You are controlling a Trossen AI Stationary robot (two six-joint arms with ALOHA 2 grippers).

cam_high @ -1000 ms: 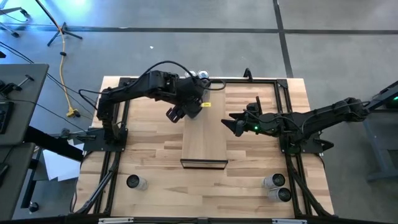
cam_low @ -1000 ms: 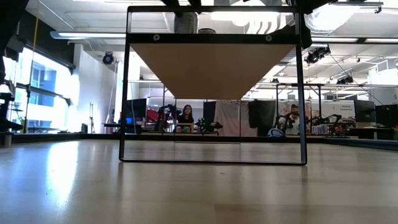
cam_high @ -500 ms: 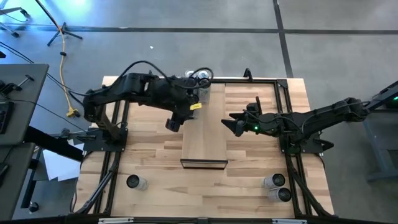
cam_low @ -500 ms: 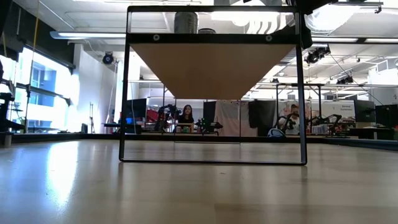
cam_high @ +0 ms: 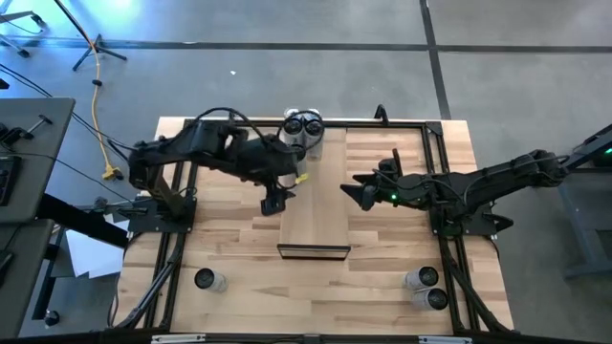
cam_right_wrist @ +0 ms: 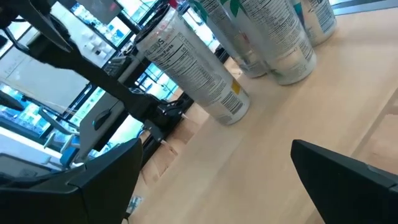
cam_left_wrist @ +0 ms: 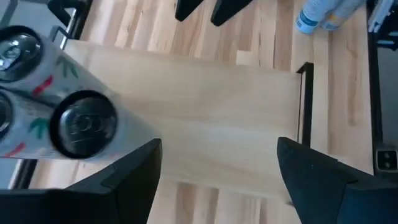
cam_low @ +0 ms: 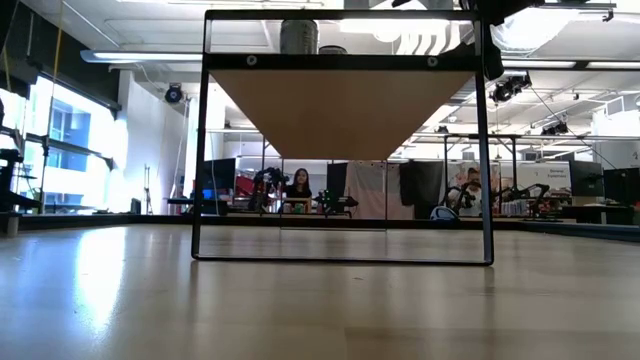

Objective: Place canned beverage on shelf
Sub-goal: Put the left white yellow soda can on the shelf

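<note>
1. The long narrow shelf of smooth light wood (cam_high: 314, 201) stands raised in the middle of the butcher-block bench (cam_high: 239, 258), its dark end edge toward the bench's near side.
2. Tall white slim beverage cans with dark tops (cam_high: 304, 125) stand upright at the shelf's far end, close together; the left wrist view shows three tops.
3. The left tool (cam_high: 277, 199) hangs just off the shelf's left edge, apart from the cans, its dark fingers (cam_left_wrist: 130, 180) spread wide and holding nothing.
4. The right tool (cam_high: 350, 187) waits just beside the shelf's right edge, its fingers wide apart and empty.
5. One more can (cam_high: 207, 280) stands on the bench near its front left corner, and two (cam_high: 422, 287) near its front right corner.
</note>
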